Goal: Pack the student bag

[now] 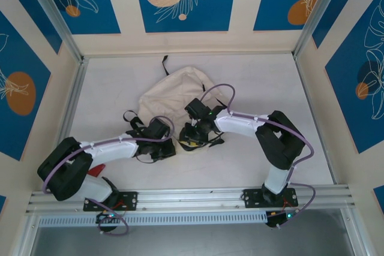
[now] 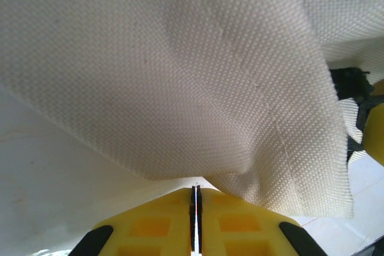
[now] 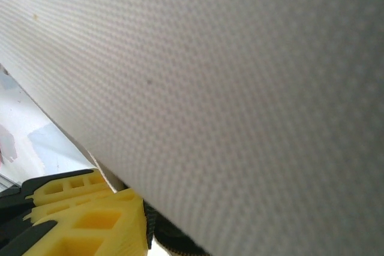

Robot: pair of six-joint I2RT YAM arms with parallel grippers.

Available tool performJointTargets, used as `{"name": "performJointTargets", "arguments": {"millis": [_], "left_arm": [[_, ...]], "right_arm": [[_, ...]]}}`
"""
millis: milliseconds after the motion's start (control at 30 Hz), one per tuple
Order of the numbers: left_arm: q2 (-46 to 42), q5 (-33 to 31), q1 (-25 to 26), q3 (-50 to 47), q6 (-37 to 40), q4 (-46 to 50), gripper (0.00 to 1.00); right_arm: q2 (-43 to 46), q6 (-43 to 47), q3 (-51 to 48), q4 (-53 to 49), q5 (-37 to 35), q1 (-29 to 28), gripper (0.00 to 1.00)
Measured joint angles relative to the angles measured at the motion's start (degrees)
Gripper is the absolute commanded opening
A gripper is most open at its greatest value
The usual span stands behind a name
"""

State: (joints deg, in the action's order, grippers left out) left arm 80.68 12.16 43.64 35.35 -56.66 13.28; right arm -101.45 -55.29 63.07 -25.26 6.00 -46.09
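The student bag (image 1: 173, 95), cream fabric, lies slumped in the middle of the table, its black straps (image 1: 133, 123) trailing toward me. My left gripper (image 1: 163, 147) sits at the bag's near left edge. In the left wrist view its yellow jaws (image 2: 195, 191) are pressed together, with nothing seen between them, and a fold of the bag (image 2: 180, 70) hangs just past the tips. My right gripper (image 1: 193, 138) is at the bag's near right edge. One yellow finger (image 3: 90, 214) shows beside black zipper trim (image 3: 165, 238). The bag's fabric (image 3: 228, 88) hides the other finger.
A small red object (image 1: 96, 171) lies by the left arm's base. A metal rail (image 1: 198, 198) runs along the near edge, and frame posts (image 1: 72, 97) and walls close off both sides and the back. Bare table lies right of the bag (image 1: 270, 88).
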Motion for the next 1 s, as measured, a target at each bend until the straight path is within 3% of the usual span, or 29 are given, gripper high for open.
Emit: {"name": "performJointTargets", "arguments": {"millis": [133,300,600,800,1000], "left_arm": [[0.02,-0.59,0.02,0.33,0.0,0.55,0.12],[-2.03,-2.23,0.04,0.96,0.07,2.95,0.14],[-8.02,-5.4,0.04,2.64,0.57,6.23,0.23],[-6.82,-5.4,0.0,3.32,1.25,5.79,0.31],[-2.82,-5.4,-0.02,4.13,1.36,4.28,0.25]], "right_arm": [[-0.52,0.9,0.48,-0.04,-1.07,0.0,0.33],[-0.79,1.97,0.59,0.11,-2.08,-0.09,0.19],[-0.28,3.23,0.57,0.72,-2.6,-0.09,0.02],[3.23,3.69,0.26,0.85,-2.97,-0.42,0.0],[6.05,3.69,0.11,-0.02,-3.28,-0.7,0.0]]}}
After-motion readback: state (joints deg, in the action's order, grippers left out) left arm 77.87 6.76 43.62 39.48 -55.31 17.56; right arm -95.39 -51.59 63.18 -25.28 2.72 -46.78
